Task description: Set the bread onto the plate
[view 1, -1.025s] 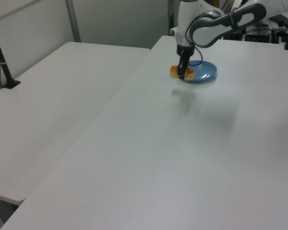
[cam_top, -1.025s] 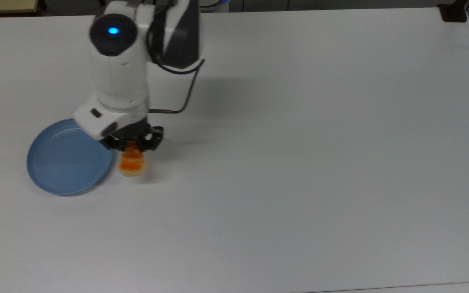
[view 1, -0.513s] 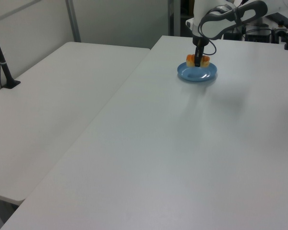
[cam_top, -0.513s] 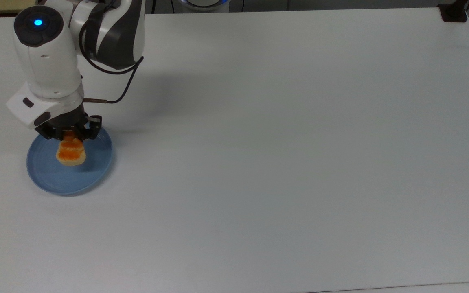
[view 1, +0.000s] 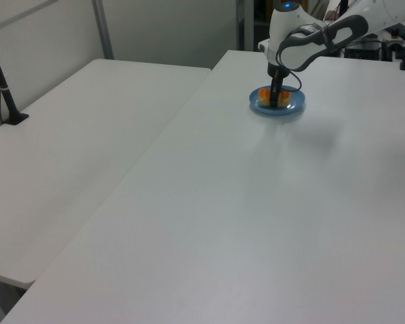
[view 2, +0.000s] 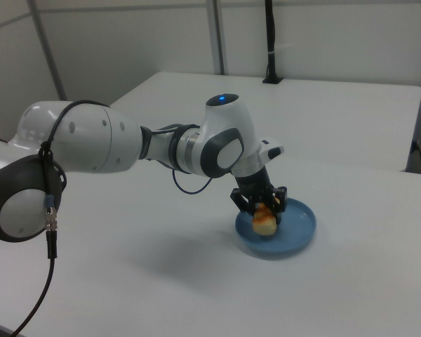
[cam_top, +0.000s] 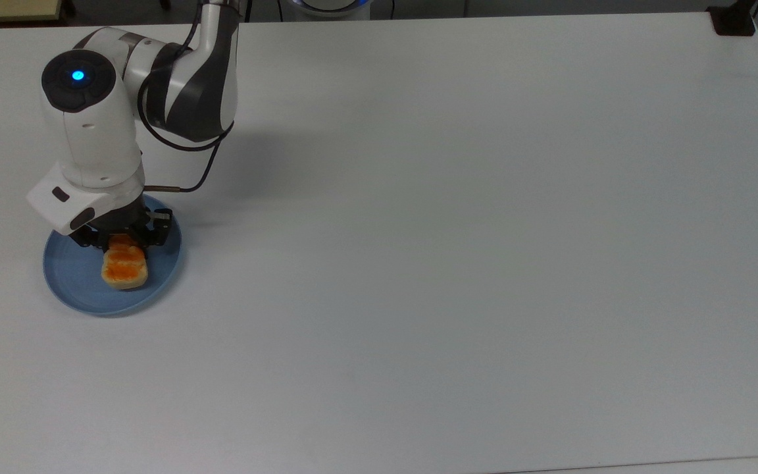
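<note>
The gripper (cam_top: 120, 242) points straight down over the plate, its black fingers (view 2: 241, 201) pinching the middle of the bread (cam_top: 125, 268), so one end sticks out from between them toward the top view's bottom. The bread sits low inside the plate (cam_top: 71, 286), toward the top view's right half of it; whether its underside already touches the plate floor I cannot tell. In the right view the loaf (view 2: 264, 222) hangs just under the fingers, just left of the plate's (view 2: 300, 235) middle.

Risks, as I judge them: the grip is around the middle, but if the fingers part while the loaf is above the floor, it could tip or roll toward the rim. Pressing lower could squash the loaf or shove the plate across the smooth table (cam_top: 484, 230). A sticky glaze might also cling to one finger as the arm lifts.

The bread is oblong, with pale cream sides and a glossy orange-brown lobed top. The plate is round, shallow, matte light blue, with a raised rim. The table is flat, plain white.
</note>
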You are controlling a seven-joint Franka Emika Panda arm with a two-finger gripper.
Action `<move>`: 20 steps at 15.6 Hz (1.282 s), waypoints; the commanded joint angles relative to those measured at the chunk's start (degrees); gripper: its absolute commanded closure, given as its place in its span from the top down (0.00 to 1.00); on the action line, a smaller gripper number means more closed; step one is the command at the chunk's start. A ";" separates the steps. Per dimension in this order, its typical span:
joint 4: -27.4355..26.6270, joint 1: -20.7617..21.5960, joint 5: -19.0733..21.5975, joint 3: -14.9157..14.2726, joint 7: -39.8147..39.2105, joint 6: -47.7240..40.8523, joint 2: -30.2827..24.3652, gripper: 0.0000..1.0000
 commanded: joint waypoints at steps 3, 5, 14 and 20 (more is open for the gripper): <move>0.78 0.06 0.31 -0.38 -0.84 0.31 -0.62 1.00; 0.78 0.15 0.40 -0.29 -0.84 0.14 -1.23 1.00; 0.34 9.10 0.93 1.55 13.37 -12.68 -10.98 1.00; -0.63 18.50 3.99 1.64 22.01 -30.51 -22.75 1.00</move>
